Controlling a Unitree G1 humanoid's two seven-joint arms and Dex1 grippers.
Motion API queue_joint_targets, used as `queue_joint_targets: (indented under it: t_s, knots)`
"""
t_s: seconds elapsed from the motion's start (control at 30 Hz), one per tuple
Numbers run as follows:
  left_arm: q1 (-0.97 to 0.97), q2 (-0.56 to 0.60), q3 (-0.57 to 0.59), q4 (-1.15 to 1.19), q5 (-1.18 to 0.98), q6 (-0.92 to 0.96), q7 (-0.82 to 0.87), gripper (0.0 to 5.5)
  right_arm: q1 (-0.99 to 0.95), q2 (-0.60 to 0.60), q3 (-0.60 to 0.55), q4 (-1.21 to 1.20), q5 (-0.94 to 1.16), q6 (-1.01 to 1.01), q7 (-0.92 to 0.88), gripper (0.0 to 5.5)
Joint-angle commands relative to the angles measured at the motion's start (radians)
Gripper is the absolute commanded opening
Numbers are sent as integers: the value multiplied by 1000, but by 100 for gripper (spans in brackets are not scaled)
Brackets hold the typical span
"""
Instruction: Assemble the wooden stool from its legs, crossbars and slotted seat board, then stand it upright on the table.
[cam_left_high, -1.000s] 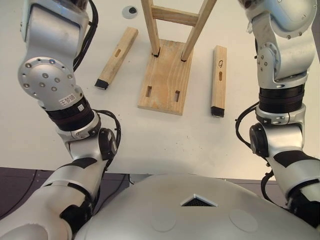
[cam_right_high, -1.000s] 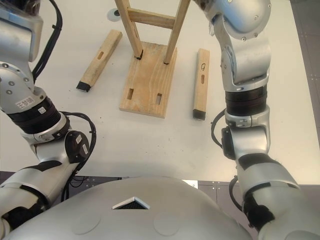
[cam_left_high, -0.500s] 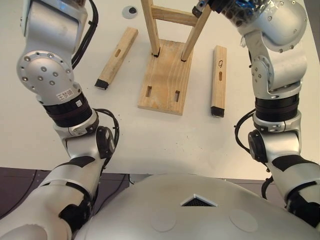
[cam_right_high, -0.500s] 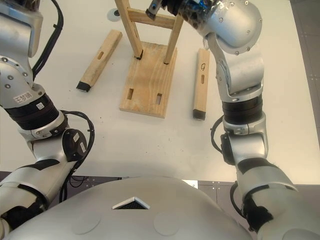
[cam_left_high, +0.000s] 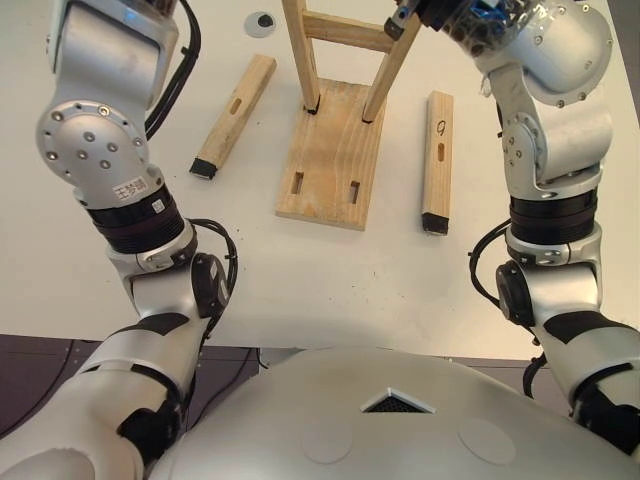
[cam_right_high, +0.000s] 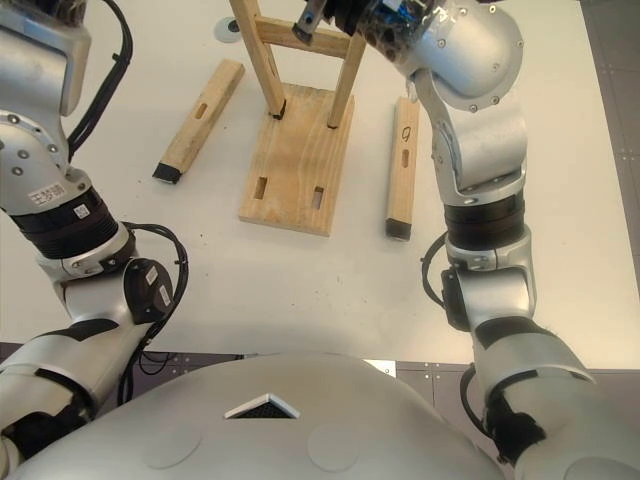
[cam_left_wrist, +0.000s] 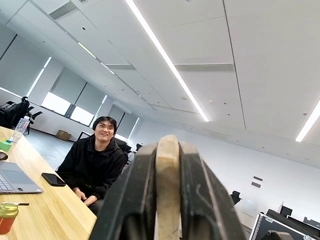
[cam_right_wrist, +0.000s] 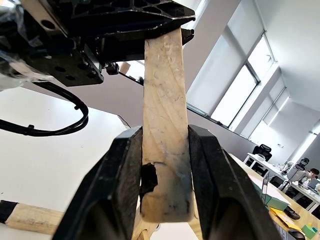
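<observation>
The slotted seat board (cam_left_high: 330, 165) lies flat on the white table (cam_left_high: 300, 280). Two legs (cam_left_high: 302, 55) (cam_left_high: 390, 65) stand in its far slots, joined by a crossbar (cam_left_high: 350, 32). My right gripper (cam_left_high: 405, 15) is up in the air, higher than the crossbar. In the right wrist view it (cam_right_wrist: 167, 165) is shut on a separate wooden bar, which runs on to my left gripper's black body (cam_right_wrist: 115, 20). My left gripper (cam_left_wrist: 168, 195) is shut on the edge of a wooden piece. Two loose legs lie flat, one left (cam_left_high: 232, 115) and one right (cam_left_high: 438, 160) of the board.
A small round grey fitting (cam_left_high: 262, 21) sits in the table near the top of the frame, left of the standing legs. The table's near edge (cam_left_high: 300, 347) runs close to my body. Bare table lies between the board and that edge.
My right arm has swung inward, bringing its gripper into the head view above the crossbar. The left arm shifted slightly. The board and loose legs have not moved.
</observation>
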Motion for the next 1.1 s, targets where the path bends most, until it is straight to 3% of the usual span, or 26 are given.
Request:
queue_joint_targets:
  t_s: [0.03, 0.17, 0.23, 0.3, 0.5, 0.7, 0.83, 1.1]
  knots:
    - [6, 33, 5, 4, 6, 16, -2, 38, -15, 0, -2, -16, 32, 67, 22, 166]
    - [3, 68, 29, 11, 2, 19, -4, 38, -13, -13, 6, -8, 41, 125, 43, 225]
    - [26, 115, 57, -13, 2, 32, -1, 38, 6, -34, 5, -25, 45, 164, 55, 266]
    - [70, 195, 104, -31, -2, 60, -7, 38, 25, -54, -3, -36, 48, 196, 68, 272]
    - [247, 364, 224, -18, 8, 118, -64, 38, -14, -38, -161, -42, 200, 346, 26, 165]
    - [273, 265, 190, 336, 208, -128, -225, 38, -169, 61, -402, 18, 491, 484, -143, 63]
    - [218, 243, 123, 587, 357, -266, -319, 38, -223, 67, -488, 96, 587, 503, -216, 0]
    - [78, 174, 109, 924, 500, -509, -386, 38, -207, 44, -494, 149, 593, 484, -238, 0]
